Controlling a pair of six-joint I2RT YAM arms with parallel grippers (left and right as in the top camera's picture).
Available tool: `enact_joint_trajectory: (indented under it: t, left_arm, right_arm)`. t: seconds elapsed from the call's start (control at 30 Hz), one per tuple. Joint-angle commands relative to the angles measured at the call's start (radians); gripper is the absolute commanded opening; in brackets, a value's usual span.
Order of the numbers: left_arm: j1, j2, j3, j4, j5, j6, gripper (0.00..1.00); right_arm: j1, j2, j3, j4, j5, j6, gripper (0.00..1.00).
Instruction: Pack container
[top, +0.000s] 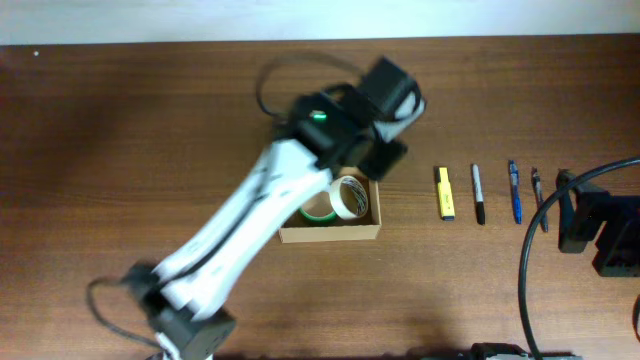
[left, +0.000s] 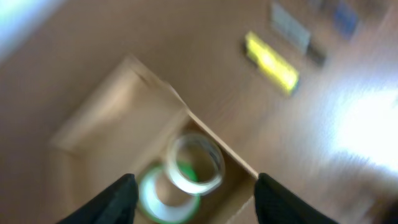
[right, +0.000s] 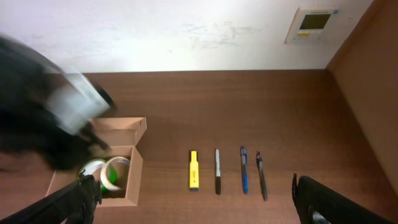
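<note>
Your container (top: 330, 233) sits on a dark wooden table (top: 120, 130), with a white wall (right: 186, 31) beyond it. The left gripper (left: 193, 199) hangs spread over it, and the right gripper (right: 199, 202) is spread wide, both empty.

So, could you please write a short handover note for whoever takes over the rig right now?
Left fingers: open, empty, over the box.
Right fingers: open, empty, off to the right, clear of everything.
Box: lid open, green tape and clear tape inside.
Done: two rolls packed.
Left: highlighter, marker, blue pen and dark pen lie in a row right of the box, probably still to pack. Then close the lid.
</note>
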Motion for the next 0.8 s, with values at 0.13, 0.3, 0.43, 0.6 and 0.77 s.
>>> enact_joint_trajectory:
  t: [0.13,0.3,0.43,0.6,0.77]
  left_arm:
    - [0.005,-0.269,0.314,-0.101,-0.261,0.002,0.79]
    - [0.005,-0.393,0.315,-0.181,-0.433,-0.049,1.00]
    - [0.005,-0.503,0.315,-0.219,-0.564,-0.130,0.99]
    - [0.005,-0.642,0.315,-0.311,-0.740,-0.257,1.00]
    - [0.005,-0.742,0.315,-0.438,-0.872,-0.362,1.00]
  right_arm:
    - [-0.006,-0.004,-0.003,-0.005,0.065,0.002,0.99]
    - [-0.006,0.014,-0.003,0.018,0.027,0.006,0.99]
    - [-0.007,0.078,-0.003,0.007,0.027,0.005,0.99]
    - [-0.007,0.216,-0.027,-0.006,0.028,0.005,0.99]
    - [-0.007,0.402,-0.169,-0.007,0.027,0.001,0.99]
